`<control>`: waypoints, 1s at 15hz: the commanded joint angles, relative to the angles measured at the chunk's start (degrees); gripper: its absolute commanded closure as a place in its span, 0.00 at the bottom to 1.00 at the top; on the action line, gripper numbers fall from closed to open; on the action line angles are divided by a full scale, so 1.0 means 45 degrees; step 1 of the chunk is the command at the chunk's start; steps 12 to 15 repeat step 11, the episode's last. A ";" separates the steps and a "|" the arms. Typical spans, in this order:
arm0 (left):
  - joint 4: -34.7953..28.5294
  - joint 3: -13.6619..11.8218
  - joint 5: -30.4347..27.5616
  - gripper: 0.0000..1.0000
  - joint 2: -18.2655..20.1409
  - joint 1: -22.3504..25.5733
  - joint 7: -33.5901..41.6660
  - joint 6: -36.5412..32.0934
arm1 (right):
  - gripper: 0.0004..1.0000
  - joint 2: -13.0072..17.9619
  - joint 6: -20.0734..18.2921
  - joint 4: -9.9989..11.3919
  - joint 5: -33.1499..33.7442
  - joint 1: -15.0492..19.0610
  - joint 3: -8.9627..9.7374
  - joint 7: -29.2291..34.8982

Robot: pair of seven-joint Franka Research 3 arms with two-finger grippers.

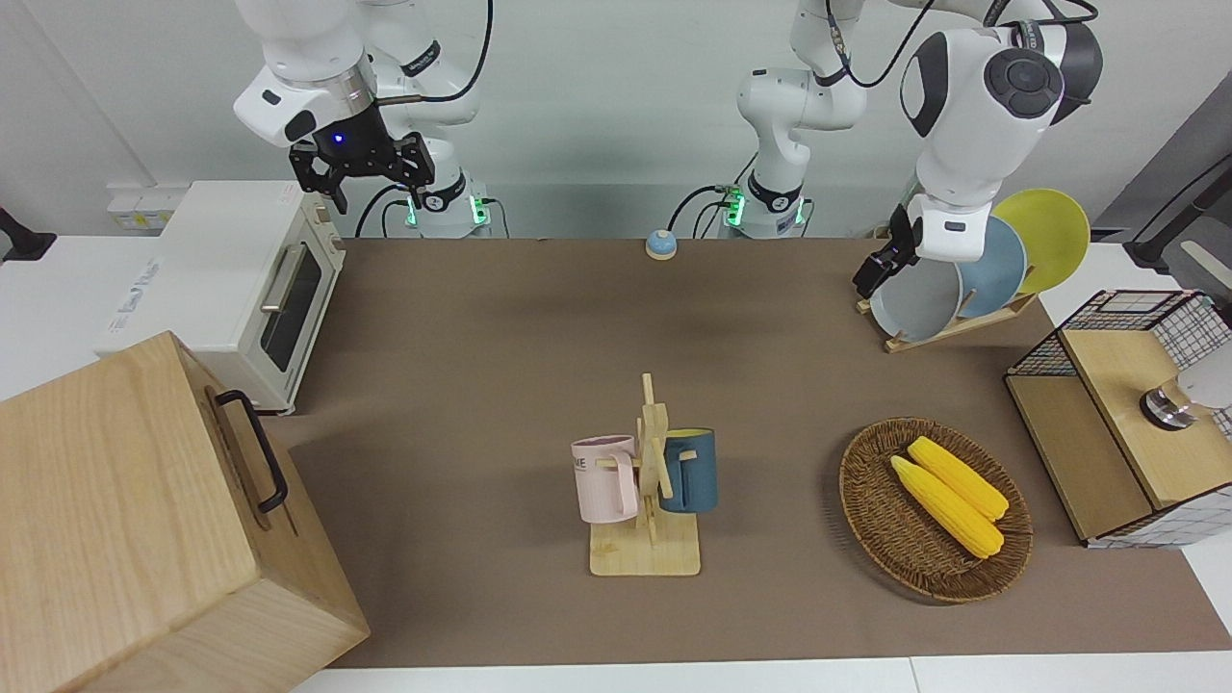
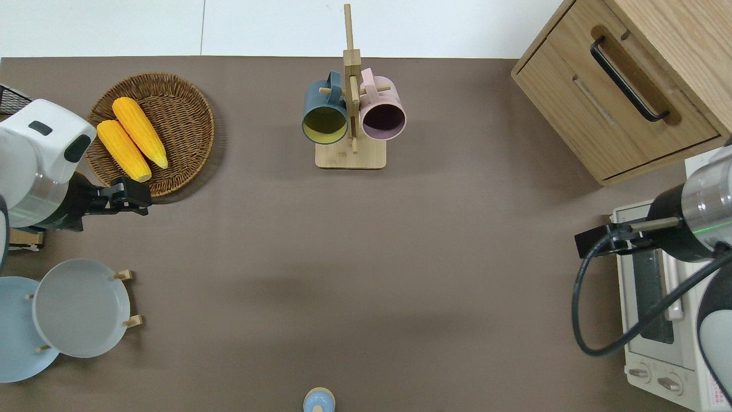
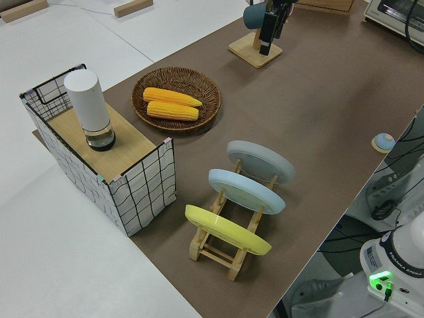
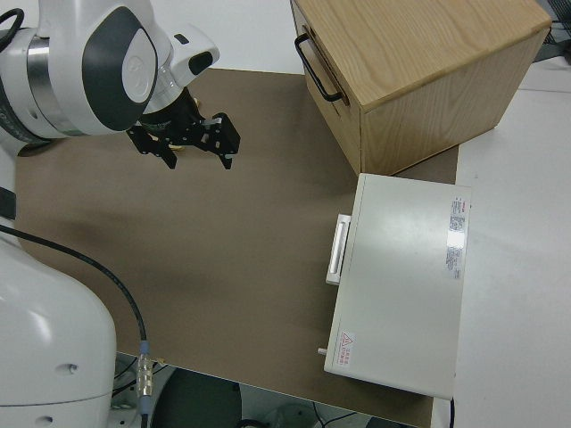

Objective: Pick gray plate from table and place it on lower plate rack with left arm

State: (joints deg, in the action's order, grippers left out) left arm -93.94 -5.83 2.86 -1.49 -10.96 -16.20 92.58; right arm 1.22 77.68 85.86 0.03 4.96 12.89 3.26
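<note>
The left tool [image 2: 132, 196] hangs at the left edge of the overhead frame, holding nothing; whether its fingers are spread I cannot tell. Below it, lower left, the gray plate [image 2: 80, 308] leans in the lower plate rack [image 2: 127, 298], in the slot before the blue plate [image 2: 14, 335]. The corn basket [image 2: 177, 114] sits upper left. The right arm is parked.

Pink mug [image 1: 606, 478] shows "ME"; arm base [image 3: 397, 265] reads "FRANKA EMIKA".
</note>
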 commanded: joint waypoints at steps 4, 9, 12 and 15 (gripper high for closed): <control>-0.0004 -0.0052 -0.0477 0.01 0.0253 0.0013 0.2663 0.0033 | 0.01 0.0060 -0.0192 -0.0077 -0.0045 0.0168 0.0084 -0.0041; -0.0004 0.0006 -0.1124 0.01 0.0234 -0.0006 0.2040 0.0052 | 0.01 0.0060 -0.0192 -0.0077 -0.0045 0.0168 0.0084 -0.0041; -0.0023 0.0026 -0.1143 0.01 0.0214 0.0013 0.1493 0.0169 | 0.01 0.0060 -0.0192 -0.0077 -0.0045 0.0188 0.0084 -0.0041; -0.0023 0.0026 -0.1143 0.01 0.0214 0.0013 0.1493 0.0169 | 0.01 0.0060 -0.0192 -0.0077 -0.0045 0.0188 0.0084 -0.0041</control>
